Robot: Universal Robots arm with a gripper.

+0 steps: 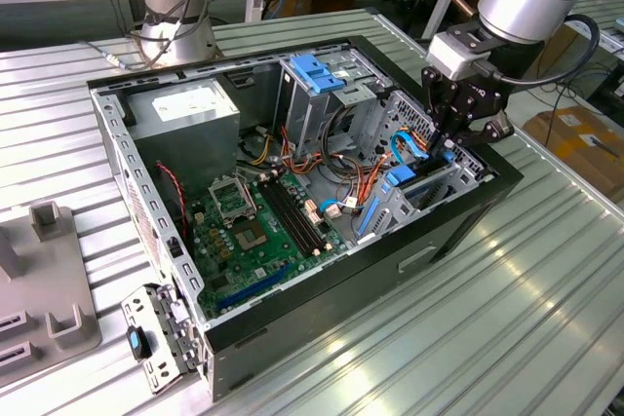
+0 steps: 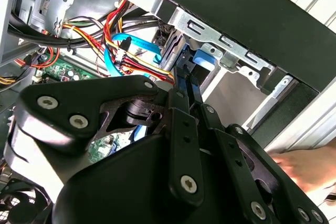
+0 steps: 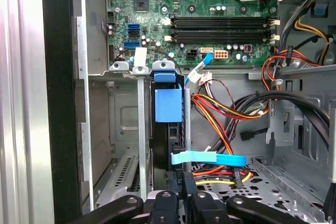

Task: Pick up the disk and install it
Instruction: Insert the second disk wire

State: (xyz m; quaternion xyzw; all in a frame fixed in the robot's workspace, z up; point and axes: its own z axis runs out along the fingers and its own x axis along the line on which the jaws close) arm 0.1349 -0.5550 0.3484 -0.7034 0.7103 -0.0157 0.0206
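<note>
An open computer case (image 1: 244, 338) is seen lying on its side on a ribbed metal bench (image 1: 507, 319). At the exterior view's left, a grey moulded fixture (image 1: 44, 280) rests on the bench just beside the case, and a small hinged metal bracket (image 1: 156, 333) lies at the case's near corner. Inside, a green motherboard (image 1: 249, 236) is laid flat along the case floor, with a grey power supply (image 1: 185, 109) behind it. Further right, a tall grey cage (image 1: 317, 104) topped by a blue latch (image 1: 317, 70) is set upright, and red, orange and yellow wire bundles (image 1: 351, 187) are strung between it and the drive bay.

At the exterior view's right, the hand (image 1: 447, 148) is lowered into the case's end, closed narrowly on the disk (image 1: 414, 187), which is stood on edge in a slot of the drive bay. In the first wrist view, the disk (image 3: 168, 114) is seen edge-on between thin metal bay walls (image 3: 140, 129), its blue carrier tab uppermost, and a flat blue cable (image 3: 210, 158) is draped across it, close to the fingers (image 3: 163, 205). In the second wrist view, the fingers (image 2: 184, 124) are clamped on the disk's blue-framed edge (image 2: 185, 74), and a person's blurred hand (image 2: 310, 163) is caught outside the case wall.
</note>
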